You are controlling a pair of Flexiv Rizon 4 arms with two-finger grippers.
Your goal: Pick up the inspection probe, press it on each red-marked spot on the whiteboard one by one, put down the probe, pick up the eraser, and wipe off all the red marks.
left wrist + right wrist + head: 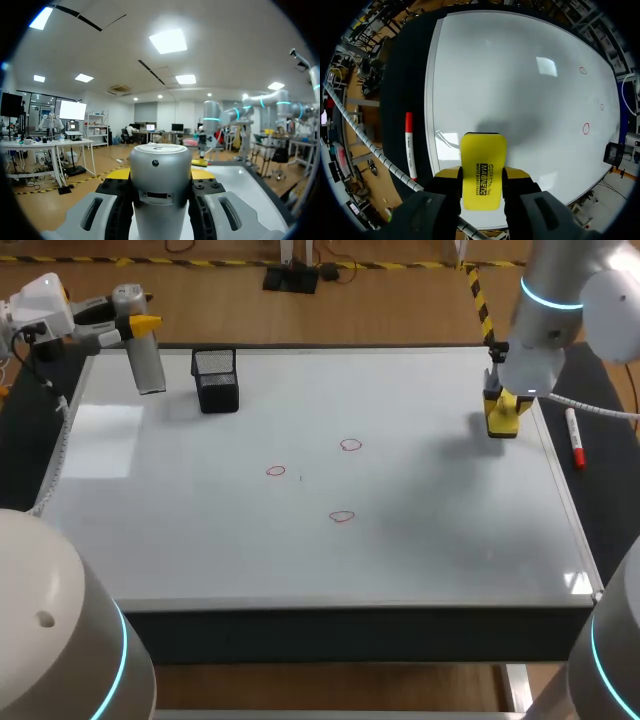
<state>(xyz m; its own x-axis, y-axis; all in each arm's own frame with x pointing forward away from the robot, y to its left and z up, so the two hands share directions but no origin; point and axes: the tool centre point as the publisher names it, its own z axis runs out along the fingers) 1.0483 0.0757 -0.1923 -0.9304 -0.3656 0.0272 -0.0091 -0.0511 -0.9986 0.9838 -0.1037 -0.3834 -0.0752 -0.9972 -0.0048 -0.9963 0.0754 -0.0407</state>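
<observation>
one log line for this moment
left tool: shut on probe | right tool: shut on eraser | red marks: three, unwiped

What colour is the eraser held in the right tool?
Bright yellow with black print; the eraser shows best in the right wrist view.

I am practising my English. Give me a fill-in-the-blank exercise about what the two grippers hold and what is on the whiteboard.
1. The right gripper is shut on the ____ eraser.
2. The left gripper is shut on the ____ inspection probe.
3. The whiteboard bears ____ red marks.
4. The marker beside the whiteboard has a ____ cap.
Missing words: yellow; silver; three; red.
</observation>
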